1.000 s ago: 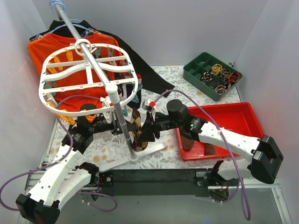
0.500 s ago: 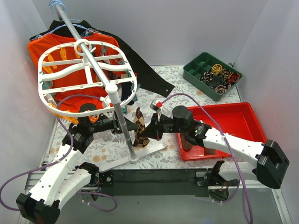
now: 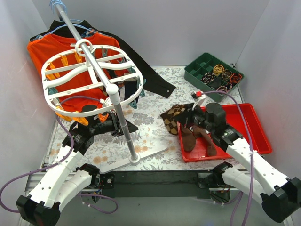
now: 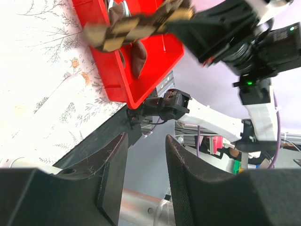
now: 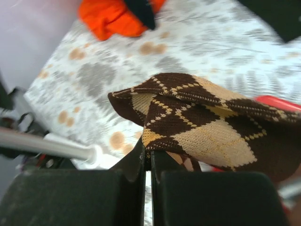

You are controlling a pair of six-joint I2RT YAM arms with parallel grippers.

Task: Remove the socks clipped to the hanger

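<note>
I see the hanger (image 3: 111, 88), a white oval rack with crossbars and orange and teal clips, standing on its pale pole at the left of the counter (image 3: 155, 132). What looks like one dark sock (image 3: 130, 89) hangs clipped at its right rim. The brown-and-tan argyle sock (image 3: 173, 117) is off the rack, pinched in the right pincer (image 3: 186, 117) and drooping just left of the red tray (image 3: 244, 123). Two plain brown socks (image 3: 188, 139) lie side by side inside that tray.
</note>
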